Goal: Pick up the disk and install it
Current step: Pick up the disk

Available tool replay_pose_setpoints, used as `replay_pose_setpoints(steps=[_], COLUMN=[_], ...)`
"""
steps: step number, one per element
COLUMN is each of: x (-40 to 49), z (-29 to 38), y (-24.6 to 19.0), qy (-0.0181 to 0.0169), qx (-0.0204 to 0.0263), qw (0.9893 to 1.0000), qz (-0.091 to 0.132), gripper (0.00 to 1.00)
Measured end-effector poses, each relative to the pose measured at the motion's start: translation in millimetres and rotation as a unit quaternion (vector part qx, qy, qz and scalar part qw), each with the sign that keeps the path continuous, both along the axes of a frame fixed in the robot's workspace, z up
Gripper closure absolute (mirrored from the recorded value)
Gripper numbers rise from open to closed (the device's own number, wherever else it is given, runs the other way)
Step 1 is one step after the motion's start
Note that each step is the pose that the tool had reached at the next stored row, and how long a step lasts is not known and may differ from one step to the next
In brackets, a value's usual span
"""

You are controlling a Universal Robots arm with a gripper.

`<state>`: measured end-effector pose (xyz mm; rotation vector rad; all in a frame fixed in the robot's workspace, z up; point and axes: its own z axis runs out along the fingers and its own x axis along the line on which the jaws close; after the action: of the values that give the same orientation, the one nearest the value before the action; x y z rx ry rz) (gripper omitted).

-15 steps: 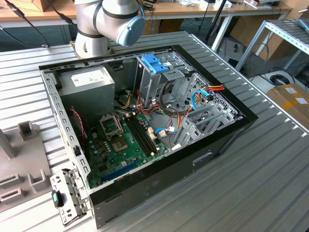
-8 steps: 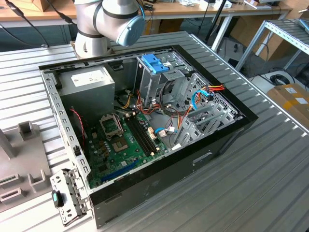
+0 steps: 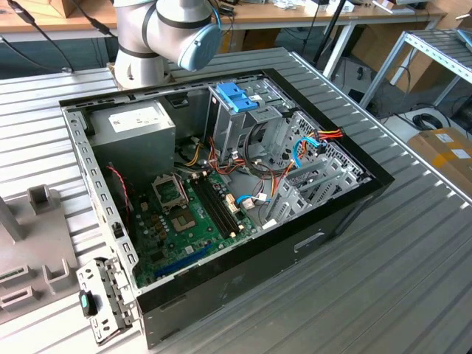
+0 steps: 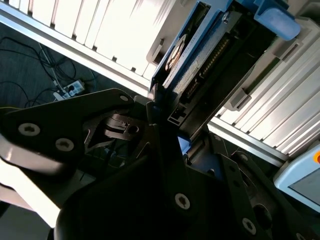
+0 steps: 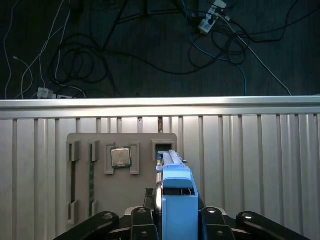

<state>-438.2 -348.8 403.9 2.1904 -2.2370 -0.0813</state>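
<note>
One black gripper (image 4: 162, 125) was clamped on the flat, blue-railed dark metal disk (image 5: 177, 197), while a grey recessed plastic tray (image 5: 115, 195) held a square silver chip (image 5: 120, 157).

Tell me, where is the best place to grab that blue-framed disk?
Probably at one narrow end, pinching its two broad faces. The disk is a thin slab, so those faces offer flat, parallel surfaces. The gripper appears to hold it this way, coming in end-on.
</note>
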Motion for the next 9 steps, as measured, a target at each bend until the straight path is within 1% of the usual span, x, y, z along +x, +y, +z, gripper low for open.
replay_pose_setpoints(steps=[6,7,9], x=[0.1,0.0,0.0], z=[2.0,3.0,7.9], y=[0.1,0.2,0.2], qy=[0.0001,0.0,0.0], qx=[-0.0001,0.0,0.0], qw=[1.0,1.0,1.0], qz=[0.0,0.0,0.0], gripper=[0.63,0.63,0.63])
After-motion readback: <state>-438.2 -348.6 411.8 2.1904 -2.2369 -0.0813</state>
